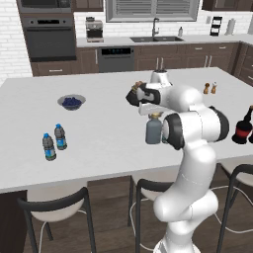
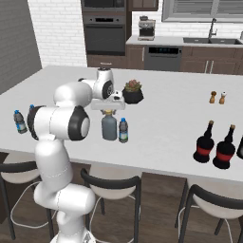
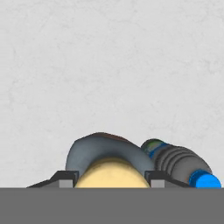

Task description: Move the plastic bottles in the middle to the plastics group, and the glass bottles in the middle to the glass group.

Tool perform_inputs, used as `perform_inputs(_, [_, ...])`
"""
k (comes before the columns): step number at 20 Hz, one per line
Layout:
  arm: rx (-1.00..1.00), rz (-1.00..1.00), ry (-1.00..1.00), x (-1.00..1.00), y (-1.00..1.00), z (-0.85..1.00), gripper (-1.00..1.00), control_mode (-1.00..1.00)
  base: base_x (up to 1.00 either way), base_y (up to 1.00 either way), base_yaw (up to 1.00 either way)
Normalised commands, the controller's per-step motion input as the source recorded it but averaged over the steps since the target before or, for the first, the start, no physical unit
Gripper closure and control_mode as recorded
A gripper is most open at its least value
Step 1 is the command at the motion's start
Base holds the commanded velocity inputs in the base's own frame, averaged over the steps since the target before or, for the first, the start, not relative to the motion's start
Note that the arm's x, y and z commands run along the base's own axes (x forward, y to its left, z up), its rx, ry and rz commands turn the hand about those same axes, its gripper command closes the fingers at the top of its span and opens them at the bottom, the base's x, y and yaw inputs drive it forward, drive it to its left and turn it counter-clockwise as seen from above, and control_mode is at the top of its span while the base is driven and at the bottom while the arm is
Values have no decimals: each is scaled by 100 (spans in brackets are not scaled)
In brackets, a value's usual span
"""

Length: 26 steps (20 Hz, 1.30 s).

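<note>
A squat grey-blue glass flask (image 2: 109,127) with a tan cap (image 3: 113,173) stands mid-counter, close to the front edge. My gripper (image 2: 108,112) comes straight down on it, and the fingertips (image 3: 65,179) are shut on either side of the cap. Right beside the flask stands a slim plastic water bottle (image 2: 123,130) with a blue cap (image 3: 203,180). The plastics group, two blue-capped water bottles (image 1: 49,147) (image 1: 60,137), is at the counter's left. The glass group of dark red-labelled bottles (image 2: 205,142) (image 2: 224,148) stands at the right.
A bowl of dark berries (image 1: 71,102) sits left of centre, a potted plant (image 2: 133,91) is just behind the hand, and two small shakers (image 2: 213,97) are at the far right. Dark stools (image 2: 111,182) line the counter's near edge.
</note>
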Motion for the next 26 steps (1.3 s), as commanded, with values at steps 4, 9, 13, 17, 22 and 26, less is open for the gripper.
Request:
perform_inputs(4, [0,6,0,-57,0,16,100,-100,0,0,0])
perform_inputs(9, [0,8,0,-65,0,9,100,-100,0,0,0])
perform_inputs(13, [0,5,-1,-52,-1,11,100,-100,0,0,0])
perform_inputs(17, [0,0,-4,-25,-25,16,100,-100,0,0,0])
perform_inputs(22, [0,0,0,-5,-57,15,100,-100,0,0,0])
perform_inputs(26, [0,0,0,3,-72,16,100,-100,0,0,0])
